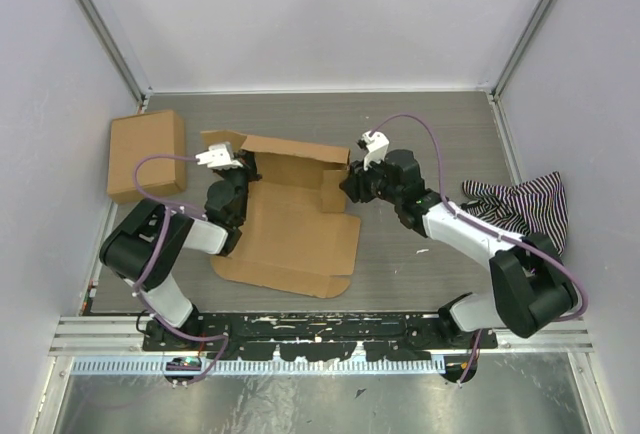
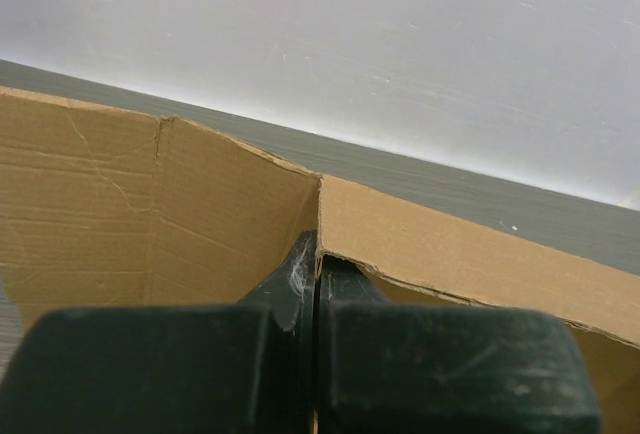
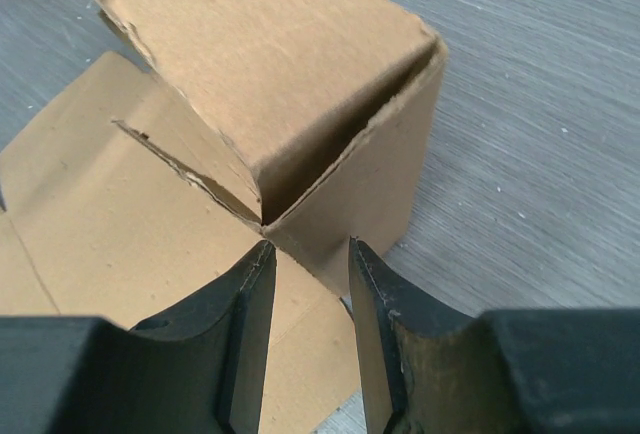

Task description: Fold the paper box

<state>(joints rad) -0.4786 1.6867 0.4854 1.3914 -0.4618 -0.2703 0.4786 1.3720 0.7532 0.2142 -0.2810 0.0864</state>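
The paper box (image 1: pixel 295 234) lies in the middle of the table as a brown die-cut sheet, its back panel and side flaps raised. My left gripper (image 1: pixel 243 166) is at the sheet's back left corner. In the left wrist view the left gripper (image 2: pixel 317 249) is shut on the edge of a raised cardboard wall (image 2: pixel 150 214). My right gripper (image 1: pixel 347 182) is at the sheet's back right corner. In the right wrist view the right gripper (image 3: pixel 312 249) stands open, its fingertips either side of the lower corner of the upright side flap (image 3: pixel 270 64).
A ready-made brown cardboard box (image 1: pixel 146 154) stands at the back left, close to the left arm. A striped cloth (image 1: pixel 520 209) lies crumpled at the right, beside the right arm. Walls and metal rails enclose the grey table (image 1: pixel 430 134).
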